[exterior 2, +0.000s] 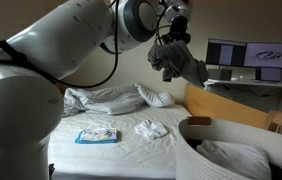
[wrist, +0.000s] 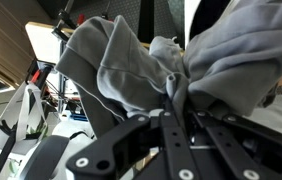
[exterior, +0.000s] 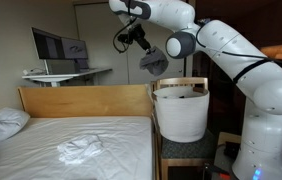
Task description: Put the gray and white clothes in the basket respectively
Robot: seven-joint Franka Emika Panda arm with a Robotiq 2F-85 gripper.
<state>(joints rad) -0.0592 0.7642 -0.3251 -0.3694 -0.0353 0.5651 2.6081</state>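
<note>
Pincer (exterior: pixel 143 47) clamped tight on gray cloth (exterior: pixel 154 63), held high near basket (exterior: pixel 181 118). Next: centre over rim, release. White cloth (exterior: pixel 81 150) on bed (exterior: pixel 31 135), pending.

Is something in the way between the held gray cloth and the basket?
Nothing visible. The gray cloth hangs from the gripper in free air, above and slightly beside the basket, whose top is open.
</note>
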